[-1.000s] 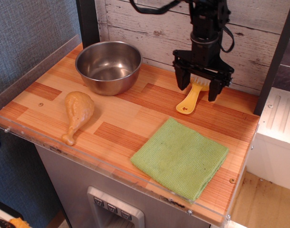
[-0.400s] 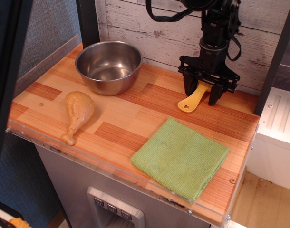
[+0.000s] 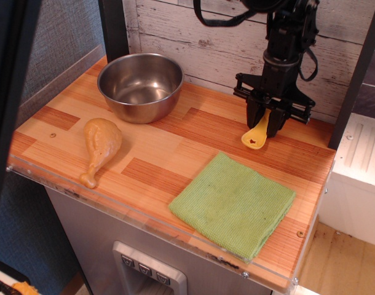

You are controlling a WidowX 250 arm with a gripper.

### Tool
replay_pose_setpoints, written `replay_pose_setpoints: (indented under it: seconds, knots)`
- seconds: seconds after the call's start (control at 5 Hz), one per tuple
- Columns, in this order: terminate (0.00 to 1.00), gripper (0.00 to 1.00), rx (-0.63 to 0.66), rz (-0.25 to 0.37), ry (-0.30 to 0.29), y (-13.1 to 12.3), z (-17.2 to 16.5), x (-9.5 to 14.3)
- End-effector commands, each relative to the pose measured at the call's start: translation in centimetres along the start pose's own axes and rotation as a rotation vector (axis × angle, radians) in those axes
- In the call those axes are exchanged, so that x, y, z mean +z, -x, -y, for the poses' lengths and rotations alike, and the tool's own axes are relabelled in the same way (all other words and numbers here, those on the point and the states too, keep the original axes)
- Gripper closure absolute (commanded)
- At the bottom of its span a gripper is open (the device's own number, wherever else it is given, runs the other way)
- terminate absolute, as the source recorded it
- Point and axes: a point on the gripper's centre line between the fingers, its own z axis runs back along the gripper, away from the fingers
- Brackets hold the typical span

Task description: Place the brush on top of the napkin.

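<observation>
The yellow brush [image 3: 256,136] is at the back right of the wooden table, its rounded handle with the star cut-out pointing forward and down. Its bristle end is hidden between the black fingers [image 3: 254,114] of my gripper [image 3: 264,123], which is shut on it. Whether the handle tip touches the table I cannot tell. The light-green napkin [image 3: 233,204] lies flat at the front right, in front of the brush and apart from it.
A steel bowl [image 3: 141,86] stands at the back left. A tan toy drumstick [image 3: 100,146] lies at the left front. A white plank wall is right behind the gripper. A clear plastic rim [image 3: 144,216] edges the table.
The gripper has closed on the brush's bristle end and shifted slightly right. The brush handle now hangs more steeply and sits further right than before.
</observation>
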Motion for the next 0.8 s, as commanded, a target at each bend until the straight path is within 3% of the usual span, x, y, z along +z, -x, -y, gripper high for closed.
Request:
replay_pose_setpoints:
  seconds: [0.0, 0.2, 0.6]
  knots:
    - [0.0, 1.0, -0.037, 0.249, 0.08, 2.4, 4.0, 9.4]
    - [0.0, 1.0, -0.044, 0.243, 0.099, 5.1, 5.4, 9.0]
    - [0.0, 1.0, -0.013, 0.168, 0.081, 9.9, 4.9, 5.3]
